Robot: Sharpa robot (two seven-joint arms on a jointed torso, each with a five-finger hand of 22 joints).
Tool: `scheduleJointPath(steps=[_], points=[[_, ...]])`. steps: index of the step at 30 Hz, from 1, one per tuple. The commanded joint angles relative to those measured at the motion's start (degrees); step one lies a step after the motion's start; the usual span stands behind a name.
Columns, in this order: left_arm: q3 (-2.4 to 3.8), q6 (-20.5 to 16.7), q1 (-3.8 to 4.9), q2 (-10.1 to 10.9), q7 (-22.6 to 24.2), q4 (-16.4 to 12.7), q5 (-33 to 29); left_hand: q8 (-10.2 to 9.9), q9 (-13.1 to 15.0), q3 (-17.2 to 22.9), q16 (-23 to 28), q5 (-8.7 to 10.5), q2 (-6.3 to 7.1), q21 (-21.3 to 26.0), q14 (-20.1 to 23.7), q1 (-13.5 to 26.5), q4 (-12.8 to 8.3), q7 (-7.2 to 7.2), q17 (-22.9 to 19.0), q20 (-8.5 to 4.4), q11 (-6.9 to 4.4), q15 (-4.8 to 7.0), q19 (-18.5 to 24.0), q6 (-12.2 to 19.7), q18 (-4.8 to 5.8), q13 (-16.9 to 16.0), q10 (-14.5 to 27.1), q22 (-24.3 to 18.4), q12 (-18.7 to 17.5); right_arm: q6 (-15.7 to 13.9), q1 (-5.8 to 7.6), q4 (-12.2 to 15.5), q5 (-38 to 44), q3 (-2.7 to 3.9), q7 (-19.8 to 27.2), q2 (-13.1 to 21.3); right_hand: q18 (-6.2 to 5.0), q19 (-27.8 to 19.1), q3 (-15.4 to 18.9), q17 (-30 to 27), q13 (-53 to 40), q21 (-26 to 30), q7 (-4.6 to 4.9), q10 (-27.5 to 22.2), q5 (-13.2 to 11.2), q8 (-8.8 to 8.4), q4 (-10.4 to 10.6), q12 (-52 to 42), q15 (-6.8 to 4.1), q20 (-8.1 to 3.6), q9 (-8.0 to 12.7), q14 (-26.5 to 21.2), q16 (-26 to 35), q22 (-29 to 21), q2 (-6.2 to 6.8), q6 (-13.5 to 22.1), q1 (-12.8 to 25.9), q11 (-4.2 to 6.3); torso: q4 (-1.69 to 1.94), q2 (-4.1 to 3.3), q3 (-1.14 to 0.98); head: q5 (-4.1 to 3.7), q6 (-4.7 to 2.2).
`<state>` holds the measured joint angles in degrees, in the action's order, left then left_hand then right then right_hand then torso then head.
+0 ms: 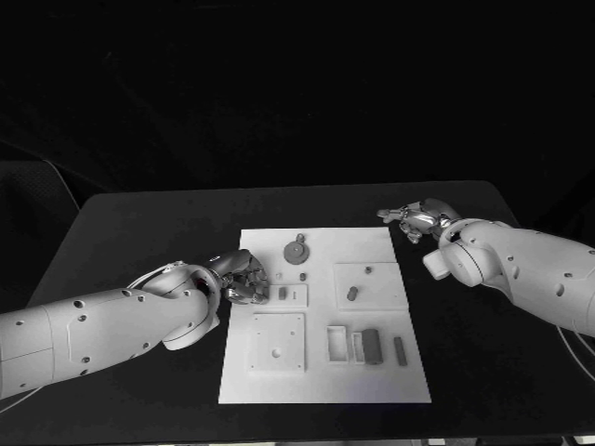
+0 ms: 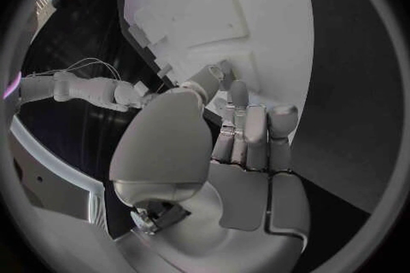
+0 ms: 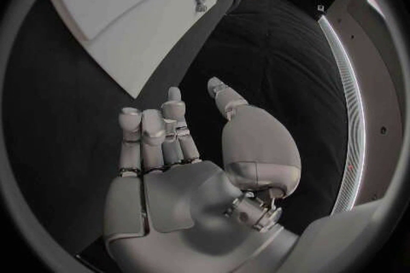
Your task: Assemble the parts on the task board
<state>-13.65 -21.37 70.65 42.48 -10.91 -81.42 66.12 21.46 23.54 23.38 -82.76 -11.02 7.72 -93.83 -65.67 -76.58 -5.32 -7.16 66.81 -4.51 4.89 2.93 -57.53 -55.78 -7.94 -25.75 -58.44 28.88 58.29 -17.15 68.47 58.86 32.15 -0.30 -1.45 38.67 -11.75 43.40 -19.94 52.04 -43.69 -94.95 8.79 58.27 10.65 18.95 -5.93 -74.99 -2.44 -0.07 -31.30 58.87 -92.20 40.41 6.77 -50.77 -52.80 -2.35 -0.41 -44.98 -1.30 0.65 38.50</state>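
No writing can be read on anything. The flat white board lies mid-bench, carrying small grey parts: a round one near its far edge and slim blocks beside shallow square recesses. The left hand rests at the board's left edge; the left wrist view shows its fingers together and bent, holding nothing. The right hand hovers off the far right corner, its fingers apart and empty in the right wrist view.
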Motion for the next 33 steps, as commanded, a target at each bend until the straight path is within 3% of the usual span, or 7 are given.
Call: scheduleJointPath(steps=[1,33], points=[[0.03,0.8,-0.03,-0.1,0.3,0.1,0.6,0.2,0.1,-0.2,-0.2,-0.13,0.28,-0.3,0.1,0.1,-0.1,-1.41,0.0,-0.36,-0.13,0.40,-0.1,-1.8,-2.39,0.0,-0.4,0.1,0.2,1.3,-0.04,0.0,0.3,0.00,0.0,0.0,-1.47,0.3,0.4,-0.1,0.1,-7.9,0.31,0.3,0.0,0.10,0.0,0.3,-0.44,-0.10,0.1,0.0,0.3,0.1,-0.58,0.0,0.1,0.11,0.01,0.01,-0.04,-0.01,0.07],[0.04,1.5,-0.08,-0.6,1.4,0.9,0.5,0.2,0.1,-0.1,-0.2,-0.23,0.02,-0.3,0.0,0.0,-0.3,-1.38,0.0,-0.38,-0.18,0.43,-0.1,-1.8,-2.44,0.0,-0.4,0.1,0.2,1.3,-0.10,0.0,0.3,-0.01,-0.1,0.0,-1.49,0.3,0.4,-0.1,0.1,-7.9,0.31,0.3,0.0,0.10,0.0,0.3,-0.44,-0.11,0.1,0.0,0.3,0.1,-0.60,0.0,0.1,0.12,0.02,0.02,-0.05,-0.34,0.05]])
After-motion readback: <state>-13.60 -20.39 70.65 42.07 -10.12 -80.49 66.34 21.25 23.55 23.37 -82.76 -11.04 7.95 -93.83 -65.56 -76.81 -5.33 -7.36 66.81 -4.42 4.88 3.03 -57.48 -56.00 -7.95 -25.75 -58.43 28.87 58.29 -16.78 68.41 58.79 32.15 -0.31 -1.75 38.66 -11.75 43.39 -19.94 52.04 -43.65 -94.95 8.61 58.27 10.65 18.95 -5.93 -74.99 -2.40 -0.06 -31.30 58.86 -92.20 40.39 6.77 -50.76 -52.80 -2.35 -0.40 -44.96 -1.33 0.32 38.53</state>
